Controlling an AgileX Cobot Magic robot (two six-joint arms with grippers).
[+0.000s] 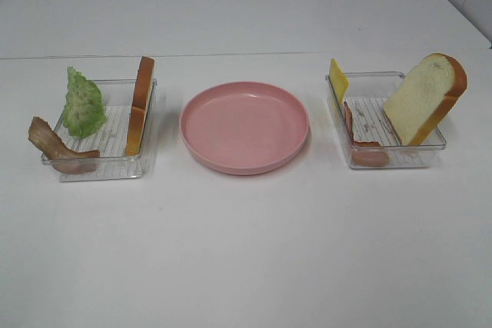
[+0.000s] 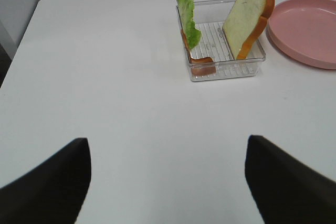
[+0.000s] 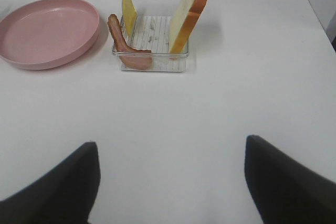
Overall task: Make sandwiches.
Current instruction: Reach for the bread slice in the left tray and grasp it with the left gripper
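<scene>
Exterior high view: no sandwich is stacked yet, and nothing lies on the pink plate (image 1: 244, 127). At its 9 o'clock the left tray (image 1: 100, 168) holds the left bread slice (image 1: 141, 105), which stands on edge along the plate-side wall with its long axis running 12 to 6. Crinkled lettuce (image 1: 83, 104) and a wavy left bacon strip (image 1: 54, 144) are with it. At 3 o'clock the right tray (image 1: 392, 159) holds the right bread slice (image 1: 425, 97), tilted toward 3, a thin cheese square (image 1: 337, 81) and the right bacon strip (image 1: 361, 144). Each tray lies straight ahead of its own arm. The left gripper (image 2: 167, 140) and right gripper (image 3: 171, 141) both gape wide, holding nothing. The bread looks like soft matte foam, and the trays are clear ribbed plastic.
</scene>
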